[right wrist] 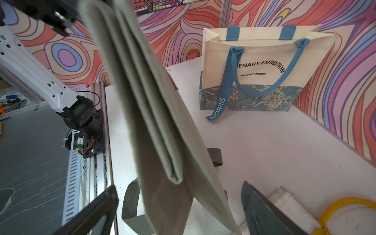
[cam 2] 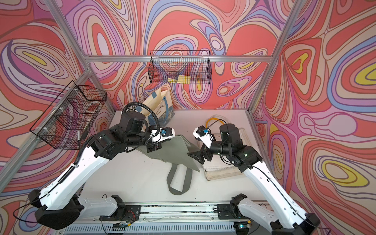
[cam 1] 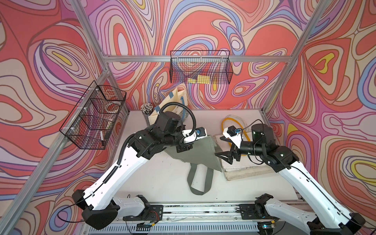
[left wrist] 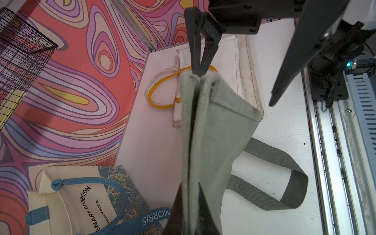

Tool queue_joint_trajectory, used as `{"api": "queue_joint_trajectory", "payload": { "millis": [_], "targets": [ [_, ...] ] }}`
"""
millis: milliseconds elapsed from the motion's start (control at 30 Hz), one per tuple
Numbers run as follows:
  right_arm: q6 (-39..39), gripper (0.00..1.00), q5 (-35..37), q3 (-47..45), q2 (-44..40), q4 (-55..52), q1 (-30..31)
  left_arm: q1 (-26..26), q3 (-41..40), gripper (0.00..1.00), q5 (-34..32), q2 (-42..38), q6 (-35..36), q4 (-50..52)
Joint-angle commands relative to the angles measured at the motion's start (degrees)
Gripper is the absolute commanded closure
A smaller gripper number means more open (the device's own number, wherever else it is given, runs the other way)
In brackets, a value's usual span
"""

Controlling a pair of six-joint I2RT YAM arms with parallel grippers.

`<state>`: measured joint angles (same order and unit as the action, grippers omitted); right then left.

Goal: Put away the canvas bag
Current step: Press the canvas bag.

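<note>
The canvas bag is sage green and folded. Its one end is raised off the white table while its handles lie flat on the table. My left gripper is shut on the bag's folded edge. My right gripper is open at the bag's other end. The cloth hangs between its spread fingers without being pinched.
A cream and blue tote stands at the back beside a cup of pencils. A flat white bag with yellow handles lies under the right arm. Wire baskets hang on the back wall and the left wall.
</note>
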<state>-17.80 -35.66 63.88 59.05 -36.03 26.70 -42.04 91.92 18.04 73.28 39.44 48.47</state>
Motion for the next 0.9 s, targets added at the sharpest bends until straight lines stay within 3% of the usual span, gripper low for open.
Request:
{"api": "queue_joint_trajectory", "payload": {
  "millis": [0, 167, 300, 400, 433, 467, 567, 600, 667, 867],
  "targets": [
    [1.38, 0.02, -0.37, -0.11, 2.78, 5.94, -0.07, 0.03, 3.31, 1.00, 2.90, 0.07, 1.07, -1.45],
    [-1.84, 0.02, 4.91, 1.43, 7.06, 7.07, -0.06, 0.04, 5.68, 1.00, 5.79, 0.55, 1.76, -0.74],
    [-4.77, 0.02, 5.27, 0.00, 7.90, 7.80, -0.20, 0.07, 7.85, 1.00, 5.97, 1.06, 2.31, -0.07],
    [-7.38, 0.08, 4.46, -1.02, 8.48, 7.30, -0.82, 0.03, 10.01, 1.00, 5.07, 2.34, 4.86, -0.04],
    [-8.17, 0.14, 4.63, -1.29, 8.62, 7.44, -1.17, 0.03, 10.82, 1.00, 5.12, 2.77, 5.10, -0.03],
    [-8.97, 0.28, 5.06, -1.58, 8.79, 8.06, -1.73, -0.09, 11.82, 1.00, 5.33, 3.38, 5.20, -0.15],
    [-9.72, 0.81, 9.06, -3.31, 8.82, 13.79, -3.58, -0.44, 14.18, 1.00, 6.45, 4.80, 5.55, -0.34],
    [-9.59, 0.90, 11.12, -3.85, 8.80, 16.86, -4.05, -0.77, 14.96, 1.00, 6.48, 5.22, 6.04, -0.33],
    [-10.55, 1.00, 14.38, -3.92, 9.66, 21.79, -4.76, -1.90, 16.43, 1.00, 5.78, 6.02, 6.76, -0.15],
    [-15.27, 1.00, 19.86, 5.27, 19.71, 29.21, -7.30, -9.18, 22.30, 1.00, 1.18, 10.63, 10.05, 1.27]
  ]
}}
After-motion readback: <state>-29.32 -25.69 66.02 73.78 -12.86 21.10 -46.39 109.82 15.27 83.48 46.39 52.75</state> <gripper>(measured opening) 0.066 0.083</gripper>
